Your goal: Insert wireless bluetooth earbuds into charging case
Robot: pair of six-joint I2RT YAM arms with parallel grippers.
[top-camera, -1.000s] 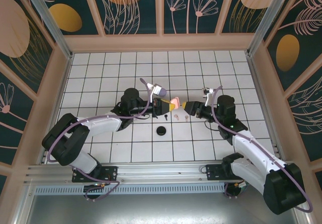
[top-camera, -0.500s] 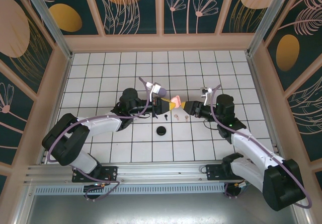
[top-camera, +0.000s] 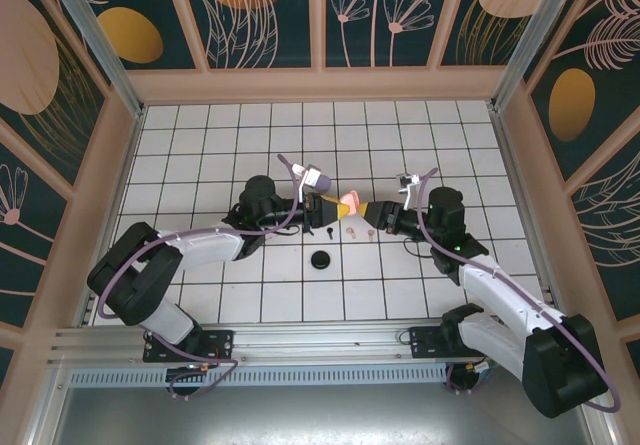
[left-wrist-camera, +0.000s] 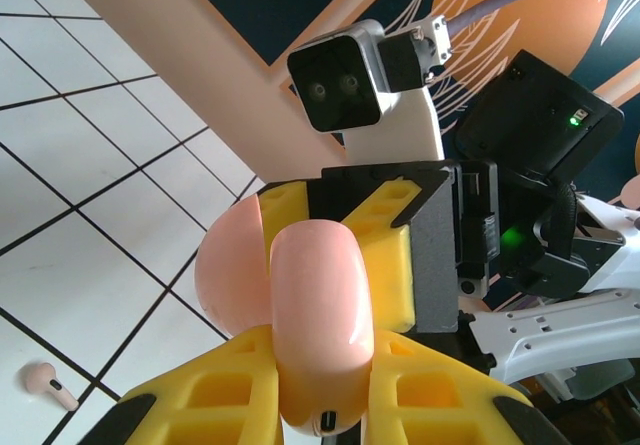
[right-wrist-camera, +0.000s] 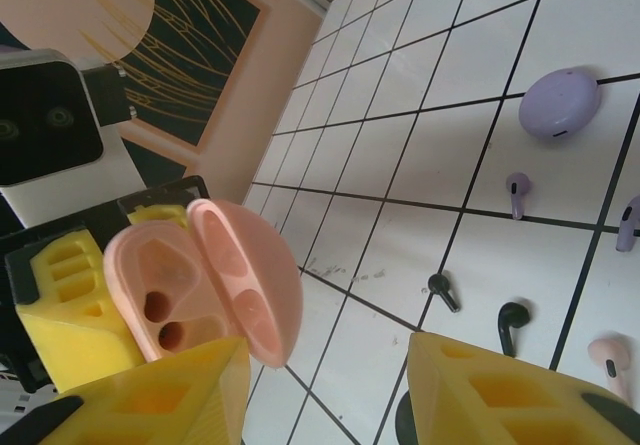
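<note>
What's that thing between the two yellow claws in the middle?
An open pink charging case, seen from above; the left gripper clamps it, the right gripper faces it open.

A white desk point(top-camera: 200, 145), ruled into square tiles by thin black lines, is lying inside a box of walls. Peach-coloured frames point(top-camera: 320, 83) are running along its far edge and both side edges, holding dark teal panels point(top-camera: 265, 25) that are showing pale line-drawn flowers, feathery leaves and orange ovals point(top-camera: 130, 35). Aluminium posts point(top-camera: 88, 35) are slanting up from the far corners. A metal rail point(top-camera: 320, 343) is spanning the near edge, and faint scuff marks point(right-wrist-camera: 335, 265) are showing on one tile.
</note>
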